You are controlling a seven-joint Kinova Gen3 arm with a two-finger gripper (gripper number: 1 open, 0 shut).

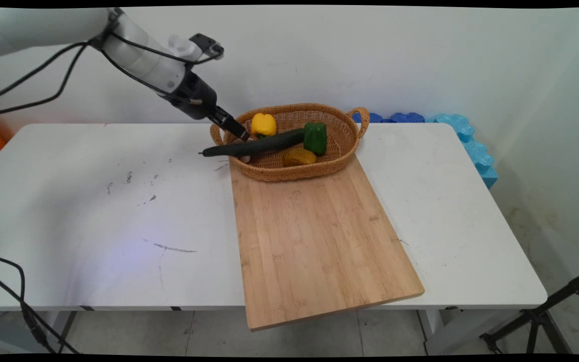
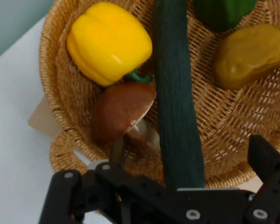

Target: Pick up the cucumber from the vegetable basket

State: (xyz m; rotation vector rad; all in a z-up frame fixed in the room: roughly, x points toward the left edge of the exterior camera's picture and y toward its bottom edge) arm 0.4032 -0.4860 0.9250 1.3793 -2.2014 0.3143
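Cucumber (image 1: 257, 145): long, dark green — lies tilted across the basket (image 1: 289, 173) rim, one end overhanging left.
Mushroom (image 2: 121, 112): brown cap — beside it.

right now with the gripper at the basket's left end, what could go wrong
The cucumber lies across the basket rim with its tip jutting past the edge over the table; a nudge from the gripper could roll or tip it out. The mushroom sits wedged between the yellow pepper and cucumber, so a finger might bump either one.
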